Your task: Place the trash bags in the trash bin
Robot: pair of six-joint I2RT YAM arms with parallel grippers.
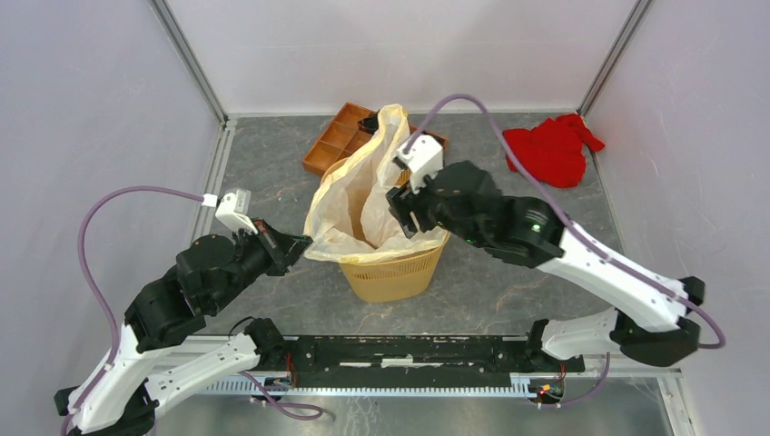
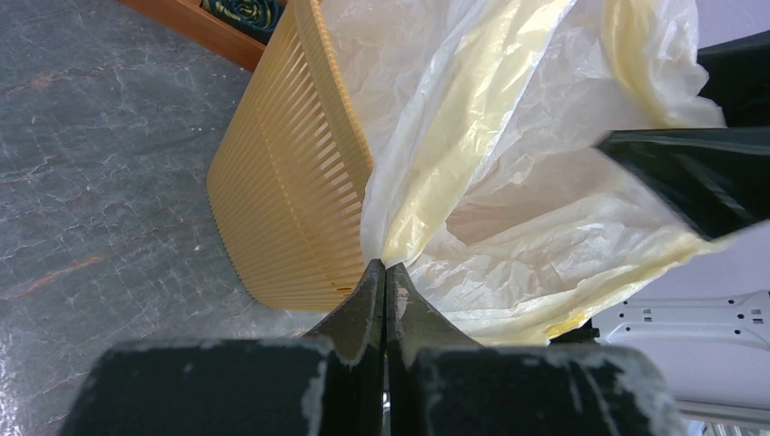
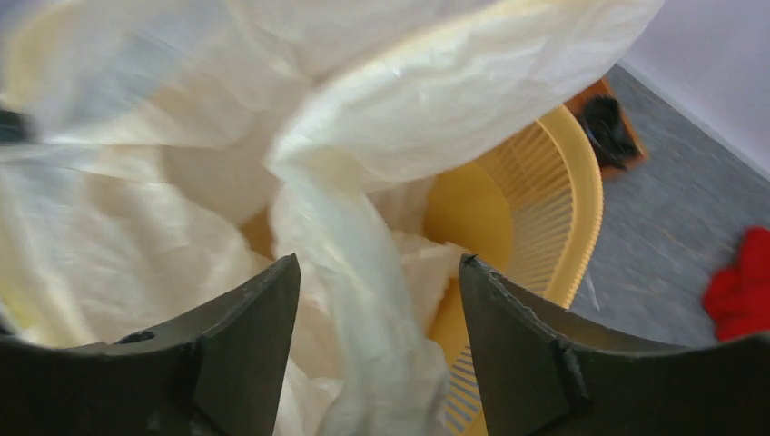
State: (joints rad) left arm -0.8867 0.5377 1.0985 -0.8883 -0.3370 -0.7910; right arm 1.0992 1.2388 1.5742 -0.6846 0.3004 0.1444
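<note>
The bin (image 1: 392,272) stands upright in the middle of the tabletop (image 1: 508,272), just in front of the two arms. The bag (image 1: 359,195) is partly inside it: the lower part sits in the bin, and the rest rises above the rim as a wide, crumpled opening. On the left the film is drawn out over the rim to the left gripper.

The left gripper (image 1: 300,243) is at the left side of the bin, low and near the rim. In the left wrist view its fingers (image 2: 370,304) are pressed together, with a thin edge of the bag (image 2: 508,163) pinched between the tips. The ribbed wall of the bin (image 2: 291,200) is just beside them.

The right gripper (image 1: 399,213) is over the right side of the bin, pointing down into the open bag. In the right wrist view its fingers (image 3: 254,336) are apart. A twisted fold of the bag (image 3: 409,109) runs down between them, but they are not closed on it. Behind the fold, the inside of the bin (image 3: 554,209) is visible.

A brown tray (image 1: 331,145) lies just behind the bin, partly hidden by the bag. A red cloth (image 1: 549,150) lies at the far right of the tabletop, well apart from the bin.
</note>
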